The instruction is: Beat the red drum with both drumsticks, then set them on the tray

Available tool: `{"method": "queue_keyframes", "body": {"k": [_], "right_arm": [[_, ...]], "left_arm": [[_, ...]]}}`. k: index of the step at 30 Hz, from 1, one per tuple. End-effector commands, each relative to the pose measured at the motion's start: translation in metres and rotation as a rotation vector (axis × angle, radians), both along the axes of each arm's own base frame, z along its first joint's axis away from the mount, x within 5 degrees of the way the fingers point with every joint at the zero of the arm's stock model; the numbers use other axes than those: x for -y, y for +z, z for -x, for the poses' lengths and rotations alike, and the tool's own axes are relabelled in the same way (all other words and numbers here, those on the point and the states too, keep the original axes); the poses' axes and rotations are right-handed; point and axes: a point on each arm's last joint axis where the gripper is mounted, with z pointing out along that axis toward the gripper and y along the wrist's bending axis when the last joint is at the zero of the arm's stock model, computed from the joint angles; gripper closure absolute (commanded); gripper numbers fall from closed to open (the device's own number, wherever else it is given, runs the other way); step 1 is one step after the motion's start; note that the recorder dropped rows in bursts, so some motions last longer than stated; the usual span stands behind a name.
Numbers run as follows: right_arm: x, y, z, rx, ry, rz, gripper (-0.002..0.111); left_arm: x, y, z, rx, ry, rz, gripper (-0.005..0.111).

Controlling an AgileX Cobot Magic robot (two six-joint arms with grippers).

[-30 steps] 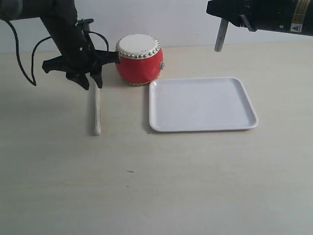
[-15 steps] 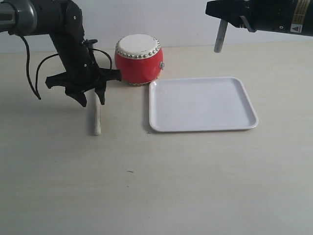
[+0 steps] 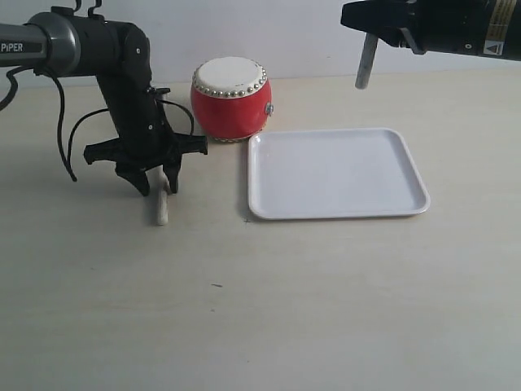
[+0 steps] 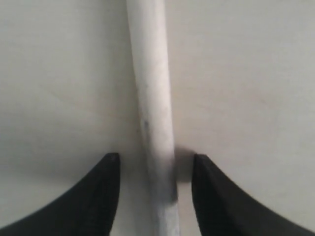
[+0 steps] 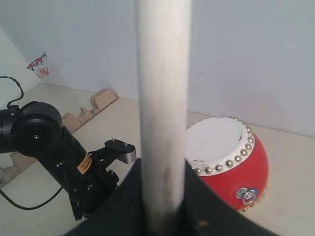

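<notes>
The red drum (image 3: 231, 99) with its off-white skin stands at the back of the table; it also shows in the right wrist view (image 5: 226, 162). One drumstick (image 3: 162, 205) lies flat on the table left of the tray (image 3: 337, 173). My left gripper (image 3: 156, 184) is open and lowered over that stick, a finger on each side of the drumstick (image 4: 152, 113) with a gap to both. High at the back right, my right gripper (image 3: 370, 31) is shut on the second drumstick (image 3: 365, 62), which hangs downward; its shaft (image 5: 162, 108) fills the right wrist view.
The white tray holds nothing and lies right of the drum. The left arm's black cable (image 3: 73, 134) loops down beside the arm. A pale wall runs behind the table. A notched wooden piece (image 5: 91, 108) lies by the wall.
My left gripper has come down and forward along the lying drumstick, and its fingers now straddle it near the table. The right gripper with its stick has stayed put.
</notes>
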Motion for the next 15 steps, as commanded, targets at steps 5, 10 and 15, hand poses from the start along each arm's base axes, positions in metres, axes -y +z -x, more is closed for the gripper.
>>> {"method": "queue_keyframes", "body": {"k": [5,10,15], "right_arm": [[0.0008,0.0062,-0.0001,0.021,0.006,-0.008,0.108],[0.0008,0.0062,-0.0001,0.021,0.006,-0.008,0.108],[0.0008,0.0062,-0.0001,0.019,0.005,-0.009,0.108]], "left_arm": [[0.0012,-0.0003,0.0006,-0.001,0.023,0.002,0.066],[0.001,-0.0003,0.0011,-0.007,0.024,0.0,0.091],[-0.0001,-0.0003,0.0042,-0.041,0.03,-0.013,0.106]]}}
